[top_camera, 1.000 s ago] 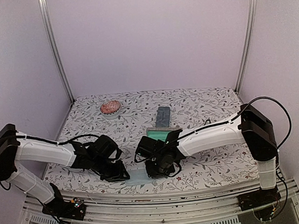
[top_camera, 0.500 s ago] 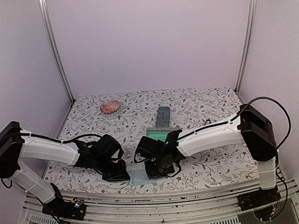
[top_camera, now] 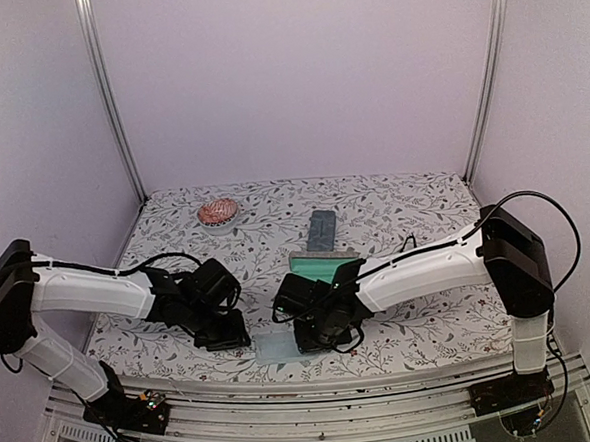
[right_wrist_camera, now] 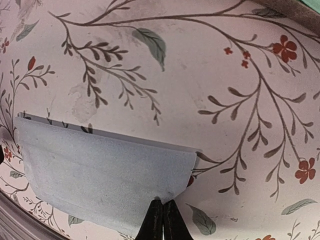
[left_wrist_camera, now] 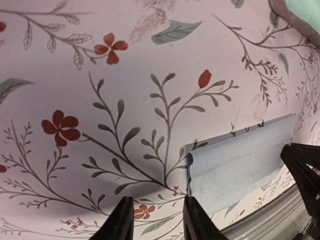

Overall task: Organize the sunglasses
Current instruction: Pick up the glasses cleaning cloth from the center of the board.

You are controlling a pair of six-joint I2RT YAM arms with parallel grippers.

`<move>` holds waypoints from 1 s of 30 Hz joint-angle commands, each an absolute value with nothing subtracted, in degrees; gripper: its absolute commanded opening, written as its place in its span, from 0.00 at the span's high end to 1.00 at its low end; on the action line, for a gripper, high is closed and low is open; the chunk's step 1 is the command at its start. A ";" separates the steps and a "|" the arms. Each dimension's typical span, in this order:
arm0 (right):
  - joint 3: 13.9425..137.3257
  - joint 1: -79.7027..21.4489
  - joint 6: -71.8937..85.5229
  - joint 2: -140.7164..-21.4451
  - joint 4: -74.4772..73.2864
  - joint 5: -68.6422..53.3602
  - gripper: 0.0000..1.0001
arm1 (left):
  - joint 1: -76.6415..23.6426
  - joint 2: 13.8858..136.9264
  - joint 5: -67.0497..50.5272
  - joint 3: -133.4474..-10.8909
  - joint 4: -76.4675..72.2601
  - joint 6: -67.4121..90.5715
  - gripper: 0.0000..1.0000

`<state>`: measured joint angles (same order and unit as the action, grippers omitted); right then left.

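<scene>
sunglasses (top_camera: 408, 241) | thin black wire | mid-right tabletop (top_camera: 424, 198) | pose unclear

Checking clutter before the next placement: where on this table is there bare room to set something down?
Bare tabletop at back right, between the closed grey case and the right wall, and between the pink round object and that case. Crowded front centre: left gripper, right gripper, light blue cloth, open green-lined case.

Table (top_camera: 414, 199): white w/ grey vines, small red flowers. Cloth (right_wrist_camera: 100, 175) pale blue-grey, plain. Open case (top_camera: 316, 267) lining teal-green; shut case (top_camera: 322, 227) blue-grey. Right gripper (right_wrist_camera: 161, 205) blk.
</scene>
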<state>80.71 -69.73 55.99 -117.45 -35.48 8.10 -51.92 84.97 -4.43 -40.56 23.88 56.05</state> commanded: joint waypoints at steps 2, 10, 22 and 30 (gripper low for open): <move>79.03 -69.97 58.39 -115.31 -38.58 11.33 0.98 | -53.39 83.38 -5.93 -41.60 22.40 56.68 0.56; 79.04 -69.96 58.42 -116.09 -37.07 10.73 0.98 | -55.29 90.45 -8.61 -43.24 20.17 57.29 0.55; 76.52 -69.95 59.02 -114.67 -34.50 10.69 0.98 | -57.63 97.88 -6.28 -47.59 25.03 57.99 0.91; 76.48 -69.73 59.32 -112.61 -34.33 14.12 0.98 | -57.15 96.48 -2.76 -51.13 25.96 54.71 1.00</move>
